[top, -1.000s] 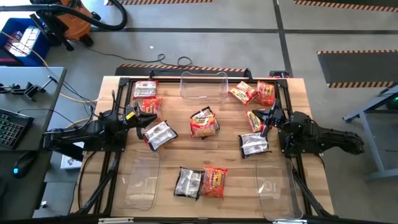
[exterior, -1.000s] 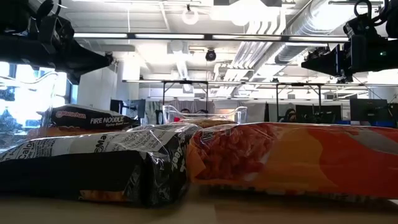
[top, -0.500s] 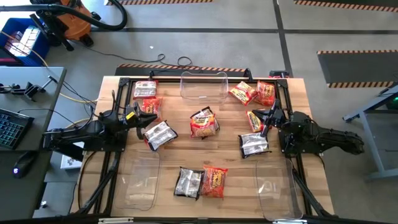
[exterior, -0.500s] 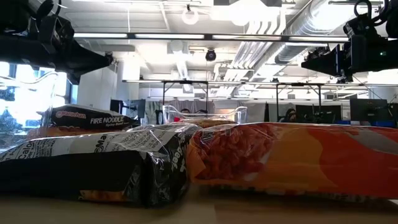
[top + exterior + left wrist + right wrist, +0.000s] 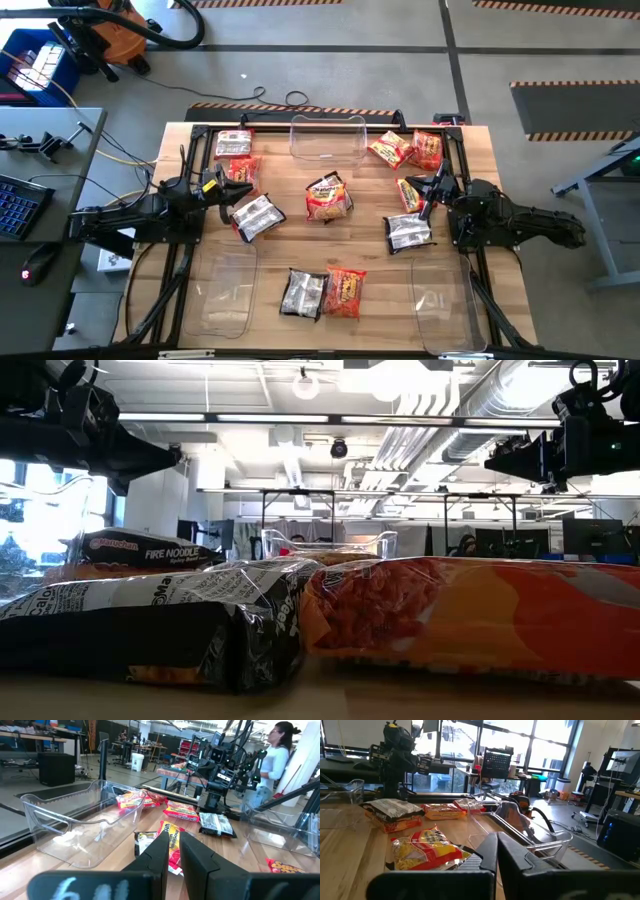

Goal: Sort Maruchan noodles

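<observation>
Wooden table [image 5: 370, 250] carries the noodle packets [image 5: 328, 196] scattered across it, with three clear bins empty: one at the 12 o'clock edge [image 5: 327, 137], one near 7 o'clock [image 5: 222, 290] and one near 5 o'clock [image 5: 442, 305]. No packet looks sorted yet, so the step in hand is judged to be the first pick. The left claw [image 5: 228, 187] sits at about 9 o'clock, its fingers [image 5: 197, 862] drawn nearly together with a thin slit between them and nothing held. A dark packet [image 5: 255, 215] lies just beside it toward the table's centre, and an orange one [image 5: 240, 170] is just on its 12 o'clock side; the wrist view shows a red-and-yellow packet [image 5: 171, 845] right ahead of the fingertips. The right claw [image 5: 428, 190] waits near 3 o'clock, shut and empty, with a red packet [image 5: 411, 193] touching or just beside it and a dark packet [image 5: 407, 232] near on its 6 o'clock side. To pick well, the claw should open wide first, come down over a packet's short edge and pinch the crinkly wrap flat. It should take a packet lying alone, not the pair [image 5: 322, 292] near 6 o'clock that lie edge to edge, and then give each kind its own bin.
</observation>
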Tool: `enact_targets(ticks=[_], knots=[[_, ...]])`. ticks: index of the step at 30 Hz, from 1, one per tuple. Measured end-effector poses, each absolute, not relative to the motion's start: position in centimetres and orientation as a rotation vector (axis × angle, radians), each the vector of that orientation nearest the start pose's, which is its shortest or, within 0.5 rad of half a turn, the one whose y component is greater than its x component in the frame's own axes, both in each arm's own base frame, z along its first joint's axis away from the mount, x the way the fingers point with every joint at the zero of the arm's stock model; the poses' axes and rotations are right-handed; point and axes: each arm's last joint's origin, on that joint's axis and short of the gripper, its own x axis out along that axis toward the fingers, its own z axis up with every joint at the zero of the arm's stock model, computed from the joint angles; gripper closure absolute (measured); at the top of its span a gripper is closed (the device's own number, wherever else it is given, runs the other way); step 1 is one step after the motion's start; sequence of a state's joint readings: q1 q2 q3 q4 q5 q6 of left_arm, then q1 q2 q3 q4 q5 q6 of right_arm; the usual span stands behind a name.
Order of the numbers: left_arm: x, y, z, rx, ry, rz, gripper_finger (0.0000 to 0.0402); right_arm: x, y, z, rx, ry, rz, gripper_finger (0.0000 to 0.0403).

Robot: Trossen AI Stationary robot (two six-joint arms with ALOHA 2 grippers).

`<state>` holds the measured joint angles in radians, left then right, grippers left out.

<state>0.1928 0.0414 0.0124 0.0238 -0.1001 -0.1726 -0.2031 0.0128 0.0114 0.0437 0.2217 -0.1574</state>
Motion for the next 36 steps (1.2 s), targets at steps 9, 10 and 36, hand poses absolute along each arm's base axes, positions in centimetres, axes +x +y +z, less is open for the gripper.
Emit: enact_targets(ticks=[9, 10, 36], knots=[[9.7, 2.2, 16.7, -0.172, -0.020, 0.292, 0.0367, 9.4, -2.6, 17.1, -0.155, -0.009, -0.427, 0.0403], [9.7, 2.2, 16.7, -0.172, -0.020, 0.293, 0.0367, 9.4, -2.6, 17.1, -0.155, -0.009, -0.427, 0.0403], [9.6, 2.2, 18.3, -0.178, -0.195, 0.273, 0.0367, 9.4, -2.6, 17.1, -0.155, -0.009, -0.427, 0.0403]])
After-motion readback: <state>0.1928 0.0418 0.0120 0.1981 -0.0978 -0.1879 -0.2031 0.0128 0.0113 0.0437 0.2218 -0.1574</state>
